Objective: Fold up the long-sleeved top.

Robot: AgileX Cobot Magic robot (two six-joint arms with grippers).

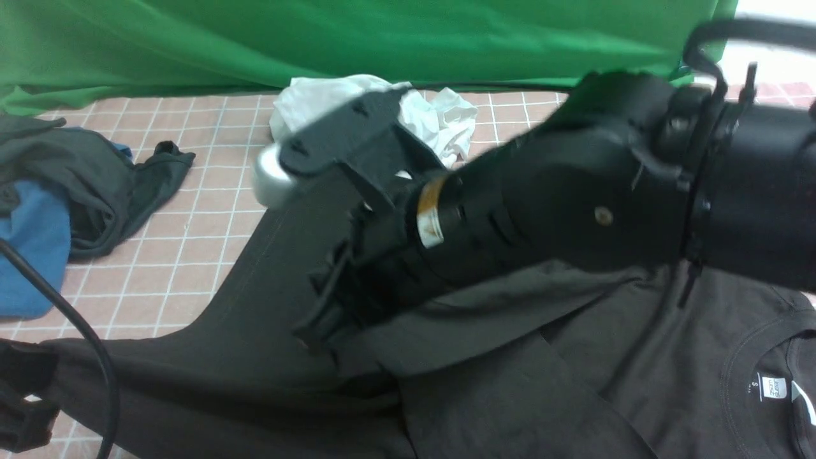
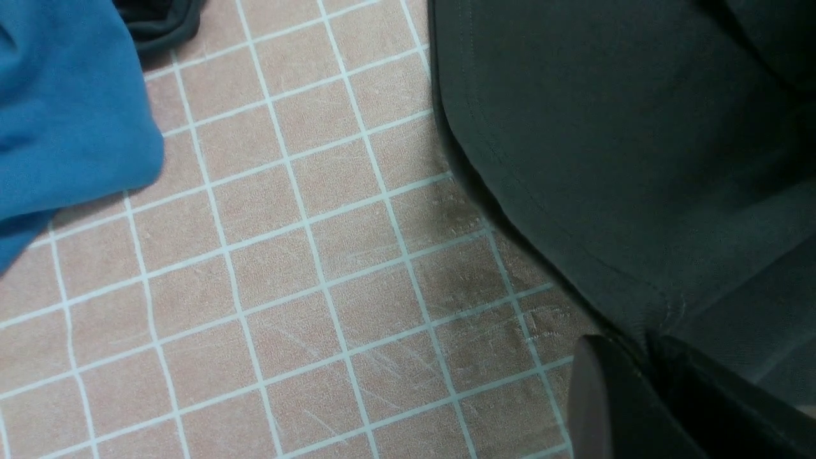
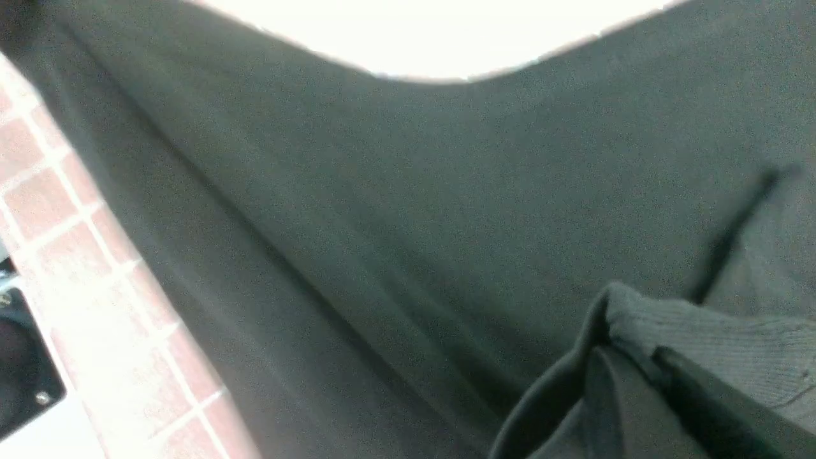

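The long-sleeved top (image 1: 242,357) is a large black-brown garment spread over the near half of the table, its collar and label at the lower right. My right arm reaches across it to the middle. There my right gripper (image 1: 315,331) is shut on a folded-over sleeve, and the right wrist view shows its fingers (image 3: 612,382) pinching the ribbed cuff (image 3: 714,338) above the cloth. My left gripper (image 1: 38,376) is at the bottom left edge. In the left wrist view it (image 2: 644,347) is shut on the top's stitched hem corner (image 2: 663,306), low over the mat.
A blue shirt (image 1: 32,248) and a smaller dark greenish-grey garment (image 1: 95,178) lie heaped at the left. Crumpled white cloth (image 1: 440,115) sits at the back centre, in front of the green backdrop (image 1: 319,38). Pink checked mat (image 1: 191,191) shows between them.
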